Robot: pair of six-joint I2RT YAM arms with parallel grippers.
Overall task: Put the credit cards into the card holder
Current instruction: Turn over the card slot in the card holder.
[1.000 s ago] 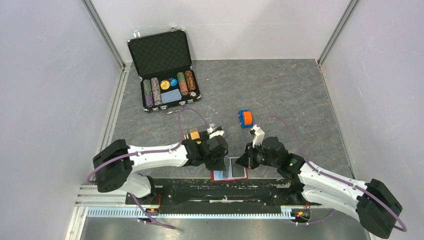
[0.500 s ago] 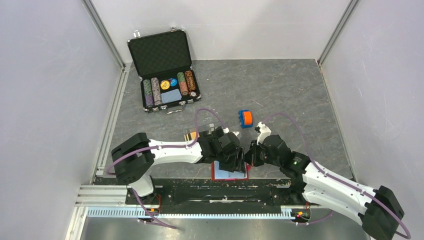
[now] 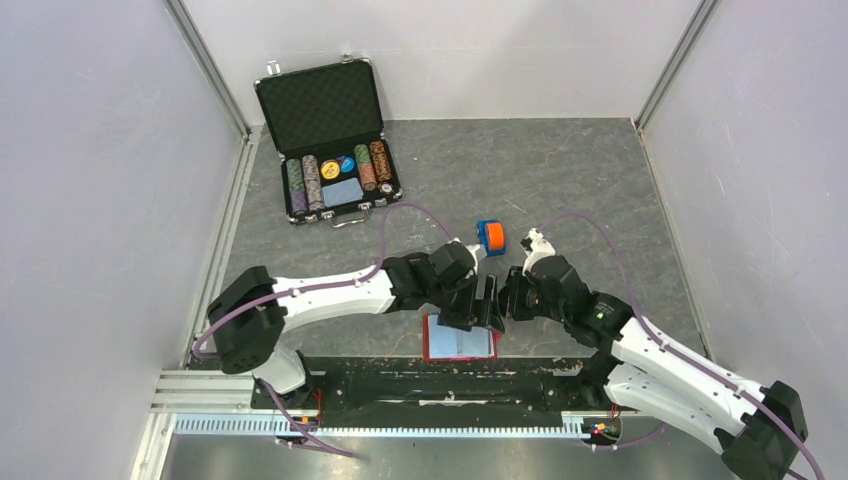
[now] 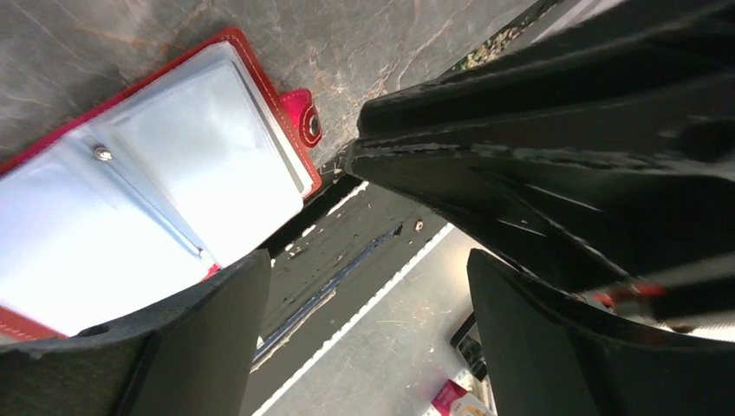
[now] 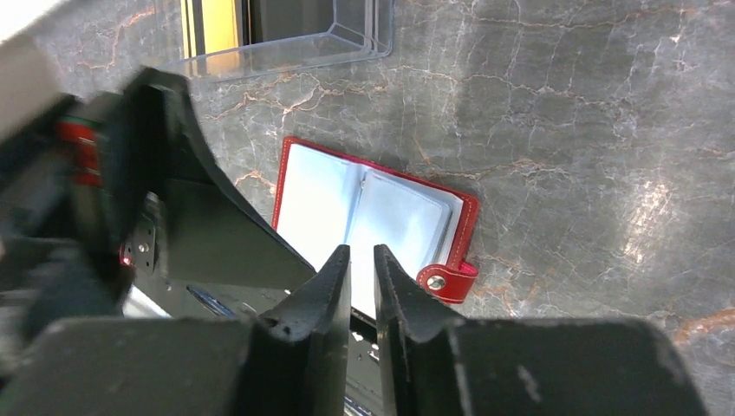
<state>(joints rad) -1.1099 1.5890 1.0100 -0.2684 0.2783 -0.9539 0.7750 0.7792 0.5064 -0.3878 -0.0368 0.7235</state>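
Note:
The clear box shows at the top of the right wrist view, with an orange-gold credit card (image 5: 212, 24) standing in it. In the top view my left arm covers both. My left gripper (image 3: 485, 303) (image 4: 364, 269) is wide open and empty, hovering over the right edge of an open red wallet (image 3: 458, 338) (image 4: 173, 191) (image 5: 373, 221). My right gripper (image 3: 508, 298) (image 5: 361, 253) hangs close beside it, above the wallet. Its jaws stand a narrow slit apart with nothing between them.
An open black briefcase (image 3: 330, 140) with rows of poker chips sits at the back left. A small blue and orange object (image 3: 490, 236) lies just beyond both grippers. The wallet lies at the table's front edge, against the black rail (image 3: 440, 385).
My left gripper has opened wide and swung right, from beside the wallet's left edge to its right edge. My right gripper has lifted slightly and its jaws have parted a little.

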